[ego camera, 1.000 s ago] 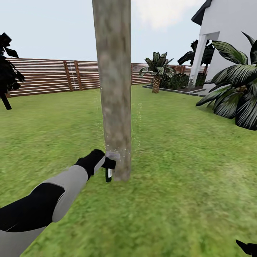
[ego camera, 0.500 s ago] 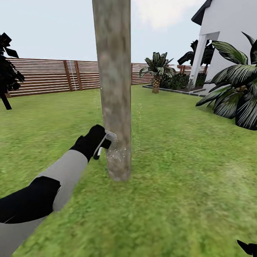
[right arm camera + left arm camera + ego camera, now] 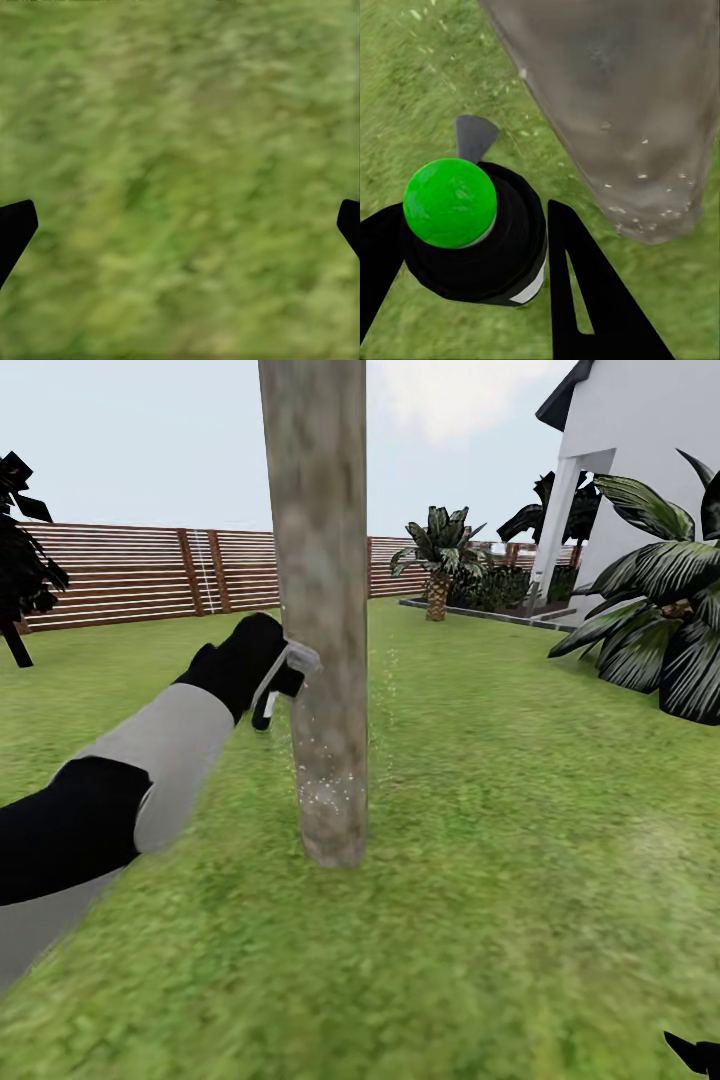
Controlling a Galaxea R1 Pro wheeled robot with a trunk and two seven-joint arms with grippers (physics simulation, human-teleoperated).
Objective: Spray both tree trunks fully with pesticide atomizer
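1. Green lawn [image 3: 520, 810] runs back to a brown slat fence [image 3: 130, 575] and a white house [image 3: 650, 470] in the head view. At mid-height of the tree trunk [image 3: 318, 610], the left gripper [image 3: 275, 680] holds the pesticide atomizer [image 3: 290, 665] against the bark; white droplets speckle the trunk below.
2. Left wrist view: the black fingers [image 3: 585, 300] are clamped around the atomizer's dark body with its green cap, just beside the speckled trunk.
3. Right wrist view: the right gripper [image 3: 180, 225] is spread wide and empty over blurred grass.

One tree trunk [image 3: 322, 610], one atomizer [image 3: 472, 229] beside it, one fence [image 3: 150, 575] behind trunk, one small palm [image 3: 438, 565] right of trunk, one white house [image 3: 650, 450] beyond the palm.
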